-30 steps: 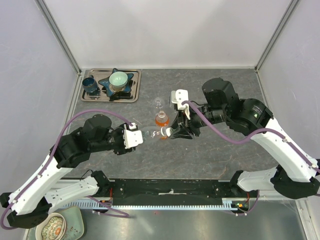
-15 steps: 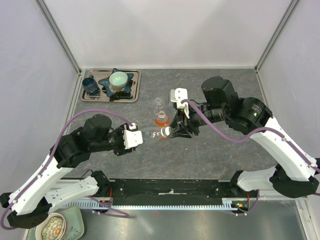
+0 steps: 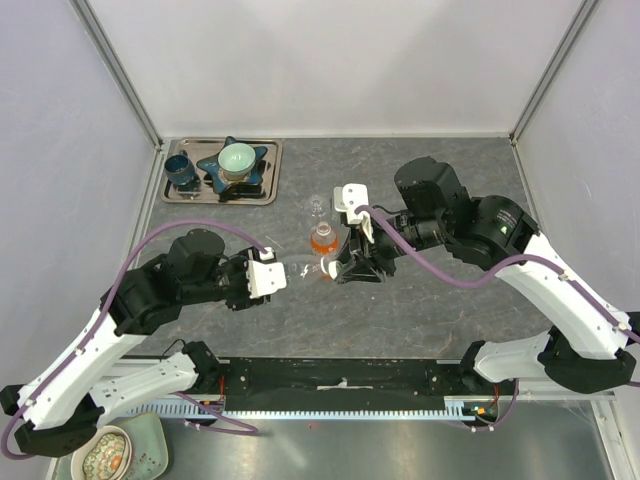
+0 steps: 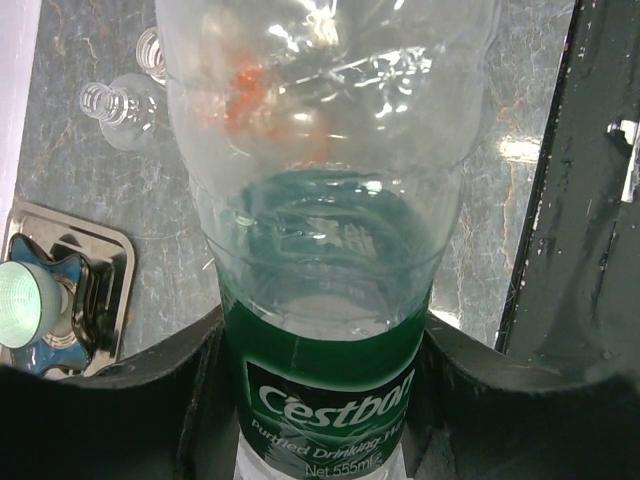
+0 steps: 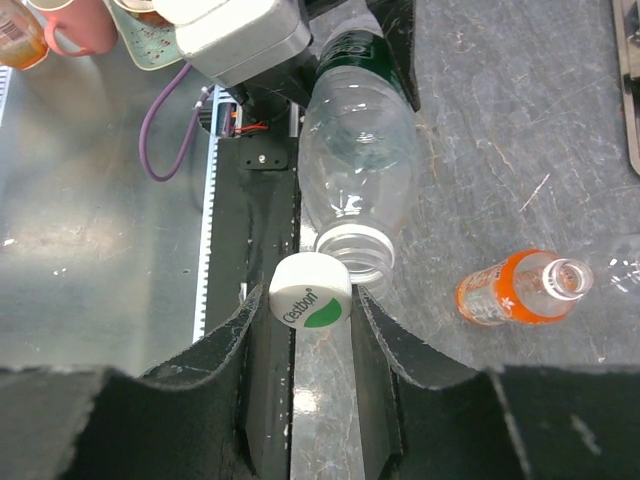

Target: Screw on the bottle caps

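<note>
You see glossy clear plastic on the bottle point(image 4: 330, 200), a smooth white plastic cap point(image 5: 310, 292), a matt stone-patterned bench point(image 3: 450, 300) and a shiny metal tray point(image 3: 268, 186).

Top external: fixed, high and behind the arm bases point(image 3: 200, 365), tilted down and forward. Widest view, whole table point(image 3: 430, 310) and tray point(image 3: 266, 190) in frame.

Left wrist: very close, looking along the green-label bottle point(image 4: 330, 260) from label end toward neck. Bottle filling most of frame, tray corner at left edge.

Right wrist: close, facing back toward the near-left edge, down onto the white cap point(image 5: 310, 292) and the same bottle's mouth.

Shared by all three: that bottle, grey tabletop. Orange bottle point(image 3: 322, 238): top and right wrist. Tray: all three, only its edge in right wrist.
</note>
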`<state>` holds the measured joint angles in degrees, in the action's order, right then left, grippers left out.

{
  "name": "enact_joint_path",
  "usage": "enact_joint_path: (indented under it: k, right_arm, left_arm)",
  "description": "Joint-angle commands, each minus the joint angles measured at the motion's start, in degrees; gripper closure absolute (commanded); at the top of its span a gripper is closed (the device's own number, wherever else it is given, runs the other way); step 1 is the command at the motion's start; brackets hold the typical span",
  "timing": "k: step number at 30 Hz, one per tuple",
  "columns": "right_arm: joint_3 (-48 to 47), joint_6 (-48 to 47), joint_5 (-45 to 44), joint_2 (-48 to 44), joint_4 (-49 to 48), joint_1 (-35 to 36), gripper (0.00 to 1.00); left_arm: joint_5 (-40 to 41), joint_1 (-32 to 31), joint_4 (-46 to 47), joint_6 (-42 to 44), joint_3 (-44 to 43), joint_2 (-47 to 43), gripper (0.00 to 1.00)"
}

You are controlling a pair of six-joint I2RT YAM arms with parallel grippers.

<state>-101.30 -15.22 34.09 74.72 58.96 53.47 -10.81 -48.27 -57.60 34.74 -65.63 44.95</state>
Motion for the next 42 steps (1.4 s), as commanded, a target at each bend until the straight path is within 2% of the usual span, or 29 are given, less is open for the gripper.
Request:
enact_joint_path:
  k: [1, 6, 10, 17, 33, 42]
  right_arm:
    - [-0.92, -0.42, -0.16, 0.69, 0.8, 1.63, 0.65]
    - [-0.66, -0.33, -1.04, 0.61, 1.33, 2.6, 0.65]
    - [-1.27, -0.6, -5.15, 1.04, 0.9, 2.6, 0.65]
    - [-3.47, -0.77, -9.38, 1.83, -0.42, 2.6, 0.67]
    - [0.92, -0.6, -4.91, 0.52, 1.25, 2.6, 0.64]
    - [0.84, -0.51, -5.44, 1.57, 0.98, 2.69, 0.64]
  left_arm:
    - [0.0, 0.02, 3.99, 2.09, -0.91, 0.23, 0.58]
    - [-0.26, 0.02, 4.08, 2.61, -0.55, 0.14, 0.58]
    - [-1.41, 0.02, 3.55, 2.09, -1.26, 0.4, 0.58]
    - [-6.5, 0.02, 0.48, 1.82, -3.63, 0.58, 0.58]
    - [-5.36, 0.02, 0.39, 2.7, -3.02, -0.12, 0.59]
    - [-5.89, 0.02, 0.39, 3.14, -2.67, -0.56, 0.6]
